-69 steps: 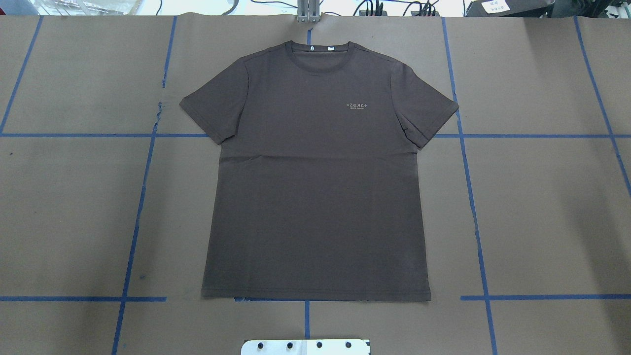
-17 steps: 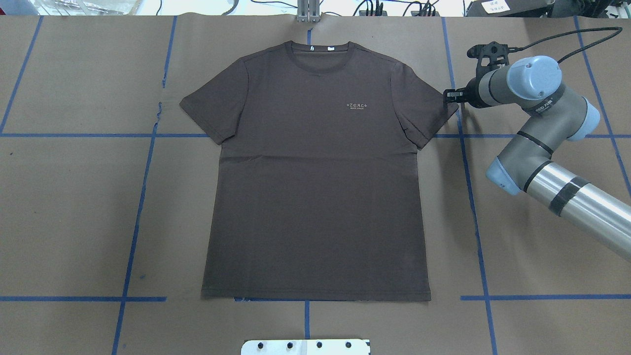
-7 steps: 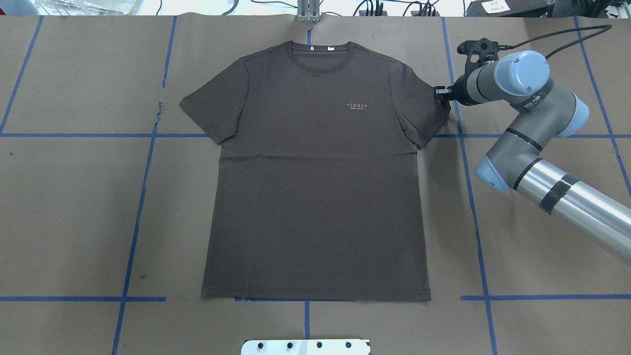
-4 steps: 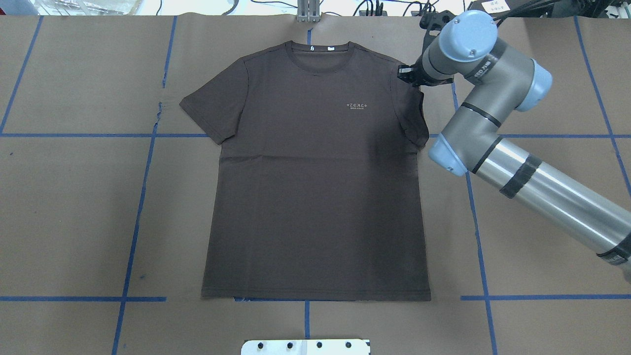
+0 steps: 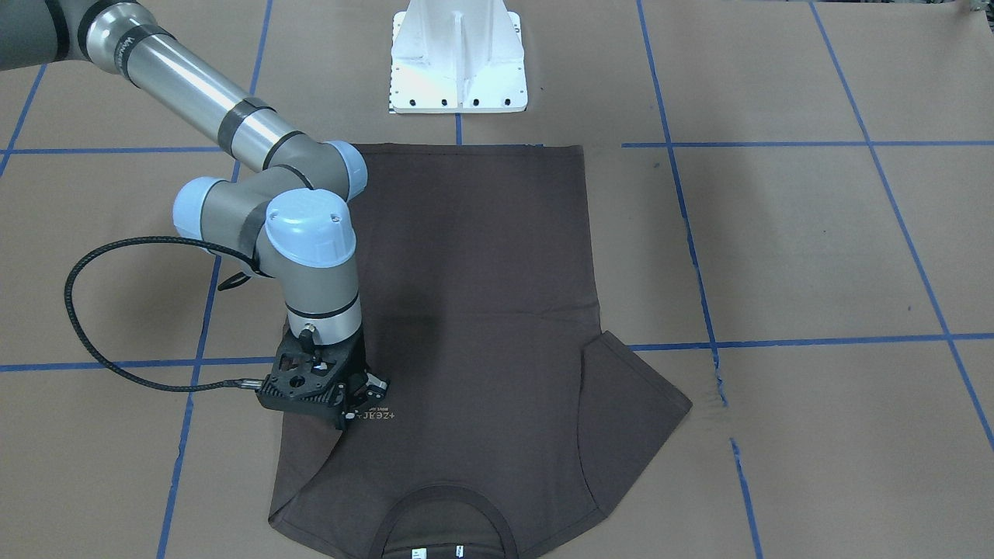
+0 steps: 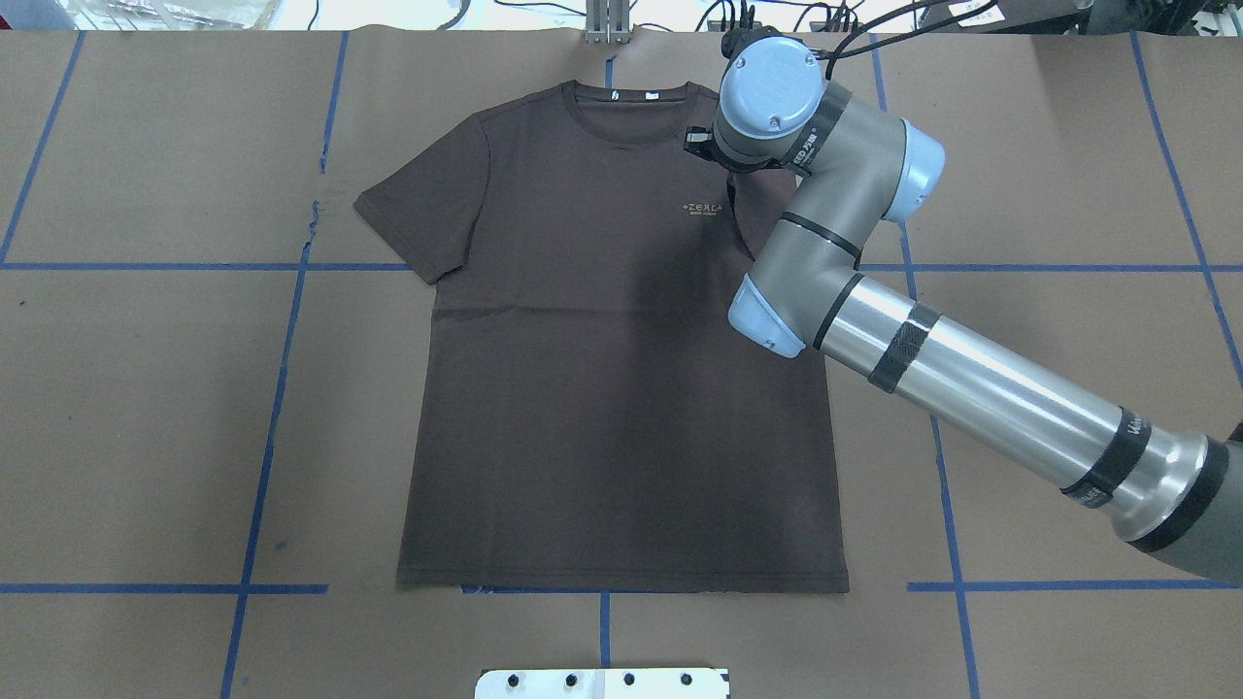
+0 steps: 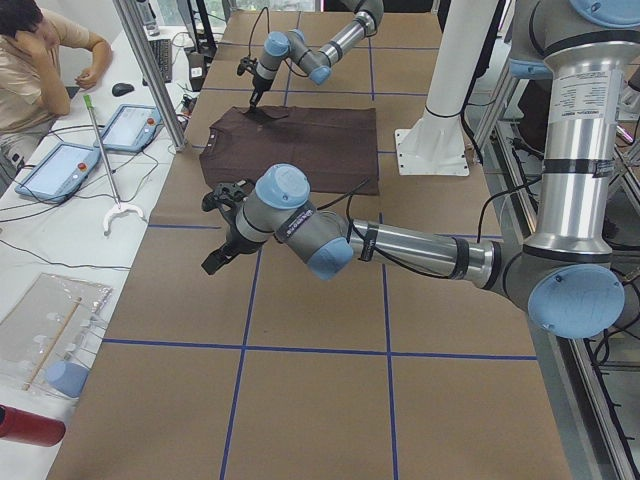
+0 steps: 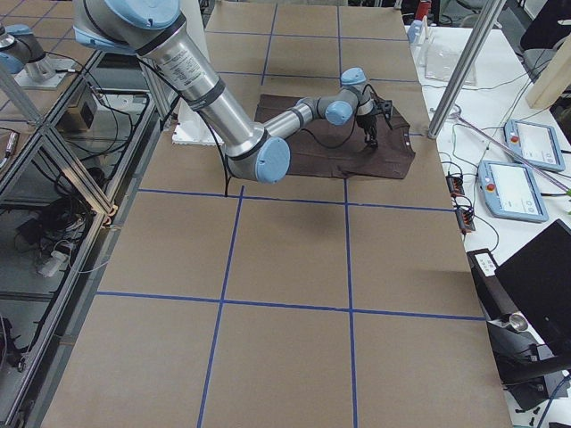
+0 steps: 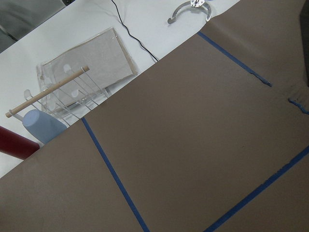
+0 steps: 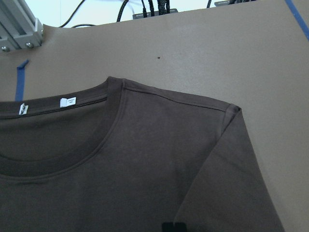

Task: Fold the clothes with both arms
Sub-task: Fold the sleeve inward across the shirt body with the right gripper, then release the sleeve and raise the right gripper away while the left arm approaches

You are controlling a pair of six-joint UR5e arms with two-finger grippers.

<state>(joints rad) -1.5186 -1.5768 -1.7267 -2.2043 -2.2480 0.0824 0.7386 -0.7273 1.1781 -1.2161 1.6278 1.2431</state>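
The dark brown T-shirt (image 6: pixel 602 388) lies flat on the brown paper, collar (image 6: pixel 631 107) at the far edge. My right gripper (image 6: pixel 697 141) is over the chest beside the collar, just above the pale logo (image 6: pixel 704 209), shut on the shirt's right sleeve. In the front-facing view that sleeve is drawn inward under the right gripper (image 5: pixel 366 404). The right wrist view shows the collar, the white neck tags (image 10: pixel 67 101) and the shoulder seam. My left gripper (image 7: pixel 214 260) hovers over bare paper off the shirt's left side; I cannot tell whether it is open or shut.
The white pedestal base (image 5: pixel 458 58) stands by the shirt's hem. Blue tape lines (image 6: pixel 277 388) grid the paper. A person (image 7: pixel 40 60) sits at a side table with tablets (image 7: pixel 60 165), beyond a metal post (image 7: pixel 150 70).
My right arm came in from the right, closed on the right sleeve's edge and swept left across the shirt, pulling the sleeve in over the chest toward the collar.
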